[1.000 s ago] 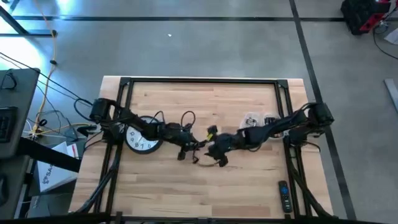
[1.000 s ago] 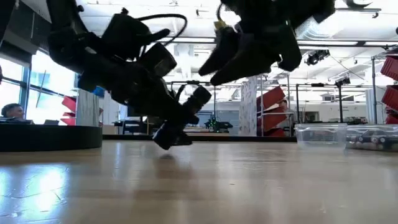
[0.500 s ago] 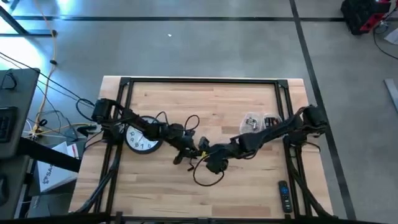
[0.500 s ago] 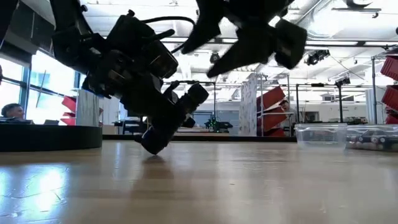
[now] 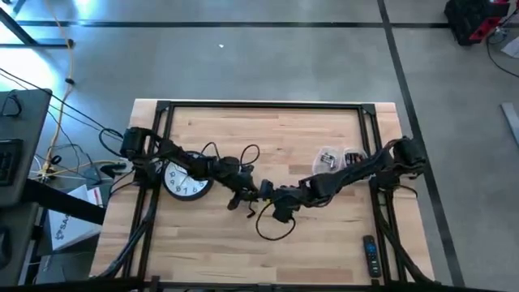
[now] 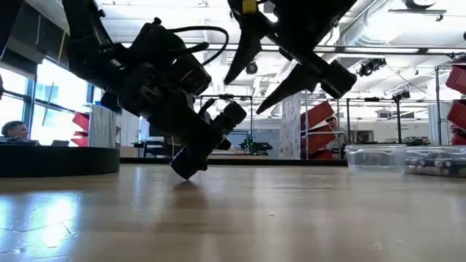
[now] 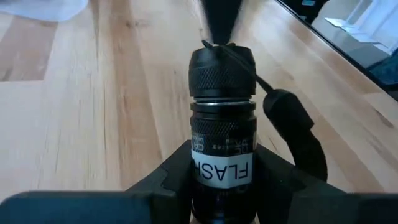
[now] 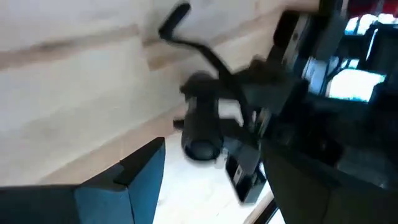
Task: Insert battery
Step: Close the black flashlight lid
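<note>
A black flashlight (image 7: 222, 118) with a white label sits in my left gripper (image 5: 237, 197), which is shut on it near the table's middle. It is tilted in the low view, upper end (image 6: 233, 113) raised and lower end (image 6: 183, 170) close to the tabletop. A thin cord with a black tab (image 7: 292, 124) trails from its cap. My right gripper (image 6: 290, 67) hangs open just right of and above the flashlight, one fingertip (image 7: 217, 18) near the cap, touching nothing that I can see. The battery is out of view. My left gripper pinches the flashlight's labelled body (image 7: 222, 169) between its two fingers, one on each side. The capped end (image 7: 222, 65) sticks out past the fingers. The flashlight is held tilted; whether its lower end touches the table, I cannot tell.
A round white clock (image 5: 185, 180) lies at the table's left. Clear plastic containers (image 5: 336, 157) stand at the right, also visible in the low view (image 6: 375, 158). A remote (image 5: 370, 255) lies near the front right corner. Bare wood stretches along the near and far sides.
My right gripper has moved toward the table's left and a little toward the near edge, closing in on the flashlight, and has turned. My left gripper has shifted slightly toward the near edge with the flashlight still tilted in it.
</note>
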Robot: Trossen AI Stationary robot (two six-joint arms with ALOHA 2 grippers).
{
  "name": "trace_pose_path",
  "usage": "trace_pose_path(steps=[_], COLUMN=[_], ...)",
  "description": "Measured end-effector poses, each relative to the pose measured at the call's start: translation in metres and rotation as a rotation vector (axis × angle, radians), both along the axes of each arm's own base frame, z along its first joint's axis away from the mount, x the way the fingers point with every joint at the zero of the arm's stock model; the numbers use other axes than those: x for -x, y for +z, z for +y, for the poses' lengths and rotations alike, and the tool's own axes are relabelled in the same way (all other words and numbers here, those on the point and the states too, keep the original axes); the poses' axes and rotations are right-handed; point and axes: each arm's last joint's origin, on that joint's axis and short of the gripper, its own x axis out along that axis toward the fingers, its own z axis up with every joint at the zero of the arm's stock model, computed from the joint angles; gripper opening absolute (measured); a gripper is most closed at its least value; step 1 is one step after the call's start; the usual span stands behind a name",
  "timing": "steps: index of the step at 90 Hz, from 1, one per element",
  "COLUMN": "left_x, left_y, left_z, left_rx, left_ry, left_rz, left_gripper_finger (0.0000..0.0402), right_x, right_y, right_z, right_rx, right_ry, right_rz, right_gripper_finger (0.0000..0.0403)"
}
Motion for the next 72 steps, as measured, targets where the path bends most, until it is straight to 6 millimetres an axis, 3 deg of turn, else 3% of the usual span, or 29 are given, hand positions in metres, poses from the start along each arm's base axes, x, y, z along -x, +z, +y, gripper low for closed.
trace_pose_path(steps=[15,31,72], left_x=[0.0,0.001,0.001], left_y=[0.0,-0.001,-0.001], left_z=[0.0,0.0,0.0], left_rx=[0.0,-0.001,-0.001], left_ry=[0.002,-0.003,-0.006], left_rz=[0.007,0.014,0.018], left_gripper_finger=[0.0099,0.0099,0.0099], right_x=[-0.005,-0.008,-0.013], right_y=[-0.019,-0.021,-0.02], right_z=[0.0,0.001,-0.007], right_rx=[0.1,0.167,0.103], right_ry=[0.046,0.103,0.082], right_rz=[0.054,0.048,0.026], right_gripper_finger=[0.0168,0.0122,0.0102])
